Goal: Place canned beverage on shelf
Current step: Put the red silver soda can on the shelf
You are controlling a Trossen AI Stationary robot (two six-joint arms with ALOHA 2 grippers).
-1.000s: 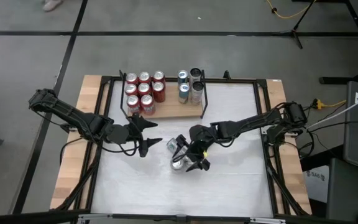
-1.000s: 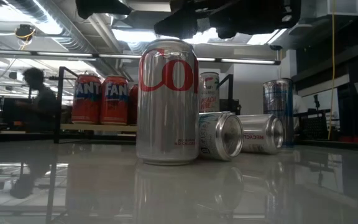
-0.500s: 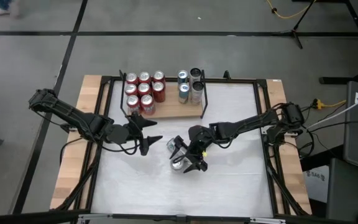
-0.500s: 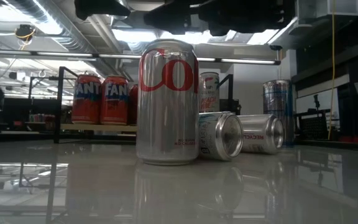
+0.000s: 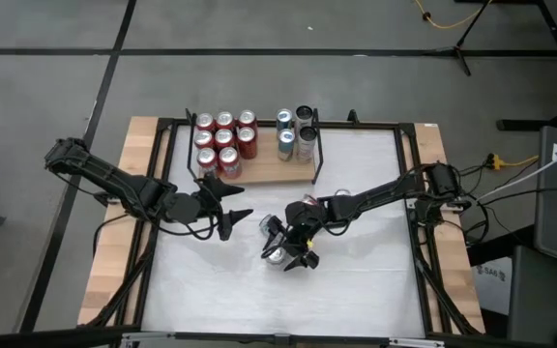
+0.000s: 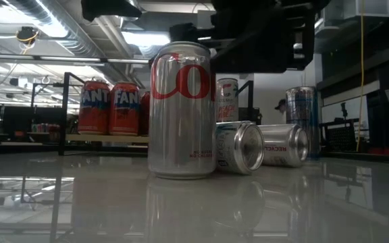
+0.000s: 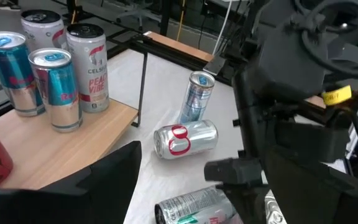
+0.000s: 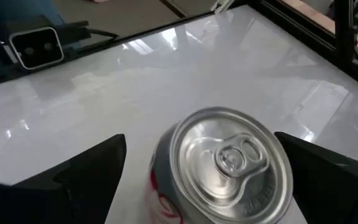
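Right tool (image 8: 197, 180) wide open astride upright silver can (image 6: 182, 111), red "CO" lettering; shelf (image 5: 269, 172) cans "FANTA", "CELSIUS"; left tool (image 5: 241, 206) open, empty

A grey concrete floor (image 5: 288, 77) surrounds the bench (image 5: 356, 280), crossed by dark lines just beyond the bench's far edge. A yellow cable (image 5: 438, 14) lies on the floor well beyond the bench's far right corner. Seen level across the bench, bright ceiling lights (image 6: 46, 23) and silver ducts (image 6: 80, 34) hang overhead, with dim workstations (image 6: 19, 125) behind.
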